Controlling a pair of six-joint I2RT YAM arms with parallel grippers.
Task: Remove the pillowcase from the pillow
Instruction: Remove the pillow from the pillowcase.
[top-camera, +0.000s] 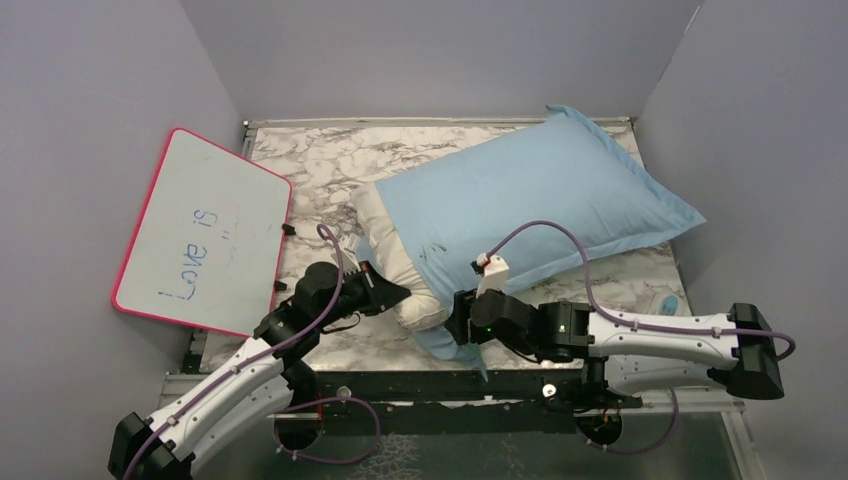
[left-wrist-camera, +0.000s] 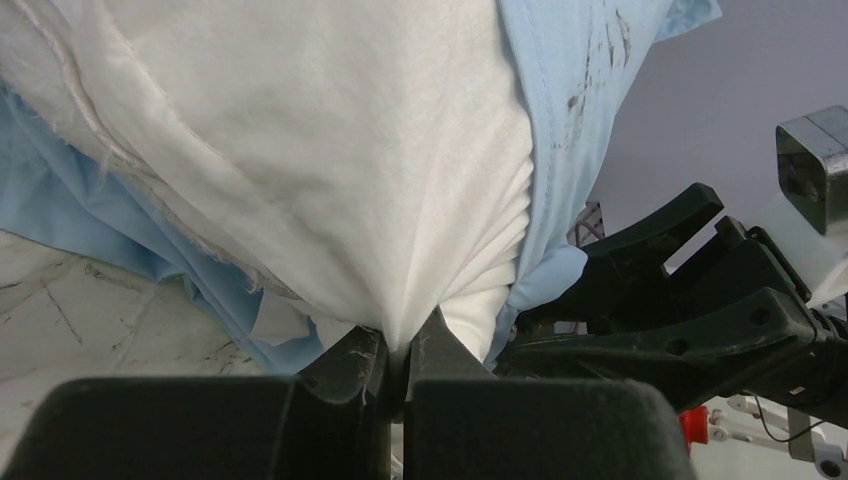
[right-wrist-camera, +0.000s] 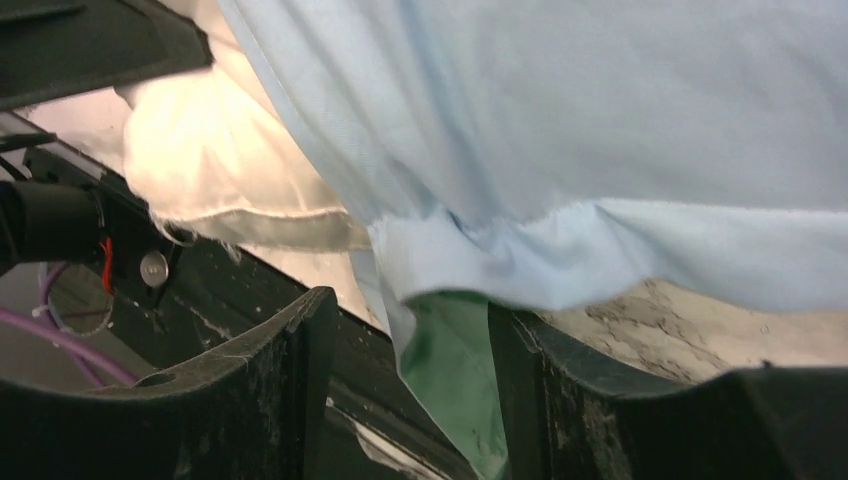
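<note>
The pillowcase, light blue, lies slantwise across the marble table with the cream-white pillow sticking out of its near-left open end. My left gripper is shut on a bunched corner of the pillow, the white fabric pinched between its fingertips. My right gripper stands open at the case's near hem. In the right wrist view the blue hem hangs down between the spread fingers, showing its green inner face; neither finger presses it. The right gripper holds nothing.
A pink-framed whiteboard leans at the table's left side. Grey walls close in the back and both sides. A small pale object lies at the right near the wall. The black table frame runs along the near edge.
</note>
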